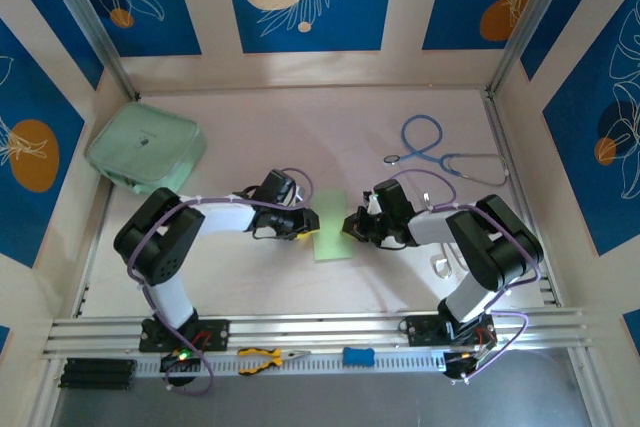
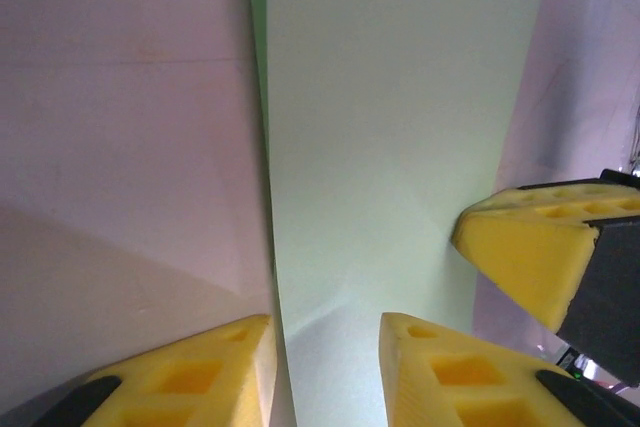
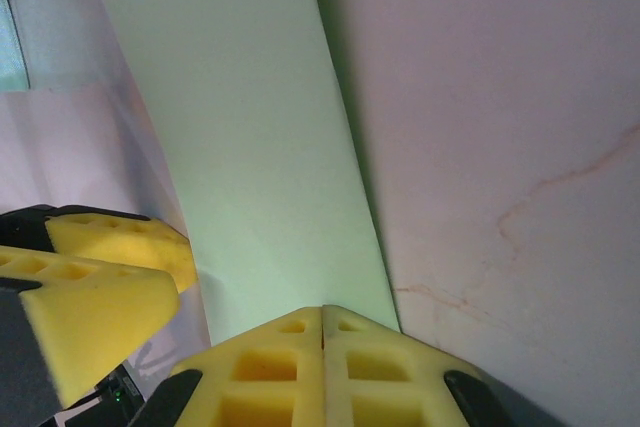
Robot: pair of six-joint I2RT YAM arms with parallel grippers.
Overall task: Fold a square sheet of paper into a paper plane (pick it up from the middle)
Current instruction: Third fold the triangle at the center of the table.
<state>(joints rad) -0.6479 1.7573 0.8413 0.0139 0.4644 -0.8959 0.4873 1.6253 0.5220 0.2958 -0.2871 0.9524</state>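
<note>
Top view: one square sheet of paper (image 1: 332, 233), light green and presenting as a narrow oblong, is being shown near the middle of the table (image 1: 300, 137). It is being flanked by two grippers. The left gripper (image 1: 306, 226) is being held at the sheet's 9 o'clock edge, and the right gripper (image 1: 352, 227) at its 3 o'clock edge.

Left wrist view: the two yellow fingers (image 2: 215, 367) of the left claw are being held apart, and the sheet's long edge is being straddled by the gap between them without being clamped. One finger of the right claw is being shown touching the paper's opposite edge at 3 o'clock.

Right wrist view: the two fingers (image 3: 275, 367) of the right claw are being pressed together, pad against pad, with their tip being met by the paper. Whether paper is being pinched between them cannot be told.

Around the sheet in the top view, four of the other items are being counted:
- one mint-green pouch (image 1: 146, 150) at 10 o'clock
- one blue stethoscope (image 1: 440, 154) at 2 o'clock
- one pair of yellow-handled pliers (image 1: 266, 359) at 7 o'clock
- one small blue object (image 1: 358, 356) at 6 o'clock
</note>
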